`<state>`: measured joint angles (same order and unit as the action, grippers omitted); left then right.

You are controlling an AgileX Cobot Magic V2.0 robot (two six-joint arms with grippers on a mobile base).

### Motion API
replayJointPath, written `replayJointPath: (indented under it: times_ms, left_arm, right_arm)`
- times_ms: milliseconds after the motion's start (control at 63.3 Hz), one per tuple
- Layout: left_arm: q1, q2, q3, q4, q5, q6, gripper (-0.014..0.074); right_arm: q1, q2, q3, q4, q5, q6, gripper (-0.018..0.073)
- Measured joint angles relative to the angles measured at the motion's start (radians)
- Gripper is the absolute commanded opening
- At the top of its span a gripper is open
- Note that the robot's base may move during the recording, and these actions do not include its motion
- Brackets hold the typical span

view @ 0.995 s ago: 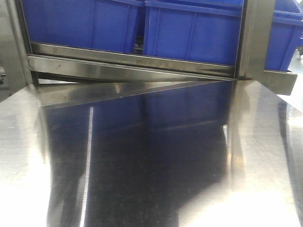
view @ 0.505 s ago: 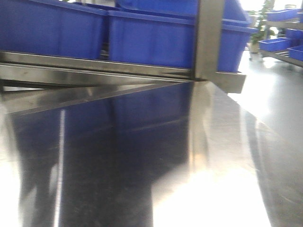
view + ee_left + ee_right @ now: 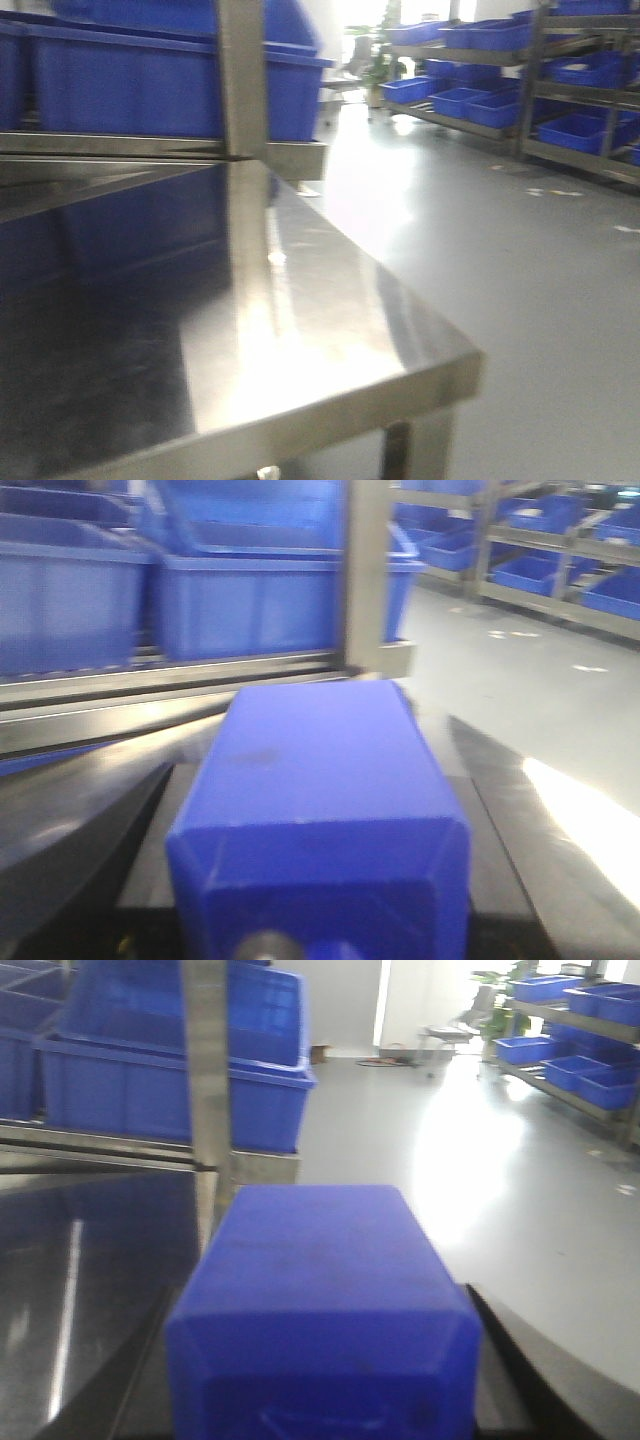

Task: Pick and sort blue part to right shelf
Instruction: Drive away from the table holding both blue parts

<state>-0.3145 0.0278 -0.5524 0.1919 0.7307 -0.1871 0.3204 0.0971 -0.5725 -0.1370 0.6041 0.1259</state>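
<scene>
A blue part (image 3: 320,770), a boxy plastic block, fills the lower middle of the left wrist view, and my left gripper (image 3: 318,890) is shut on it, dark fingers flanking its sides. A second blue part (image 3: 320,1290) sits the same way in my right gripper (image 3: 322,1380). Both are carried over the steel tabletop (image 3: 300,330). A steel rack with large blue crates (image 3: 150,80) stands just behind the table at the left. More racks with blue crates (image 3: 560,90) line the far right. I cannot tell which one is the right shelf.
The rack's upright post (image 3: 242,80) and front rail (image 3: 110,148) border the table's far side. The table's right front corner (image 3: 460,365) drops off to grey floor (image 3: 500,240), which runs back to the far racks. The frames are motion-blurred.
The front view has swung to the right: the near rack and its post slid left, and the table's corner, the floor and the far racks came into sight.
</scene>
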Motion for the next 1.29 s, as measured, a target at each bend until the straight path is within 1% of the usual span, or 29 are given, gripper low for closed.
replayJointPath:
  times_ms: [1295]
  left_arm:
    - [0.000,0.000,0.000,0.000,0.000,0.000,0.0333]
  right_arm:
    - [0.000,0.000,0.000,0.000,0.000,0.000,0.0192]
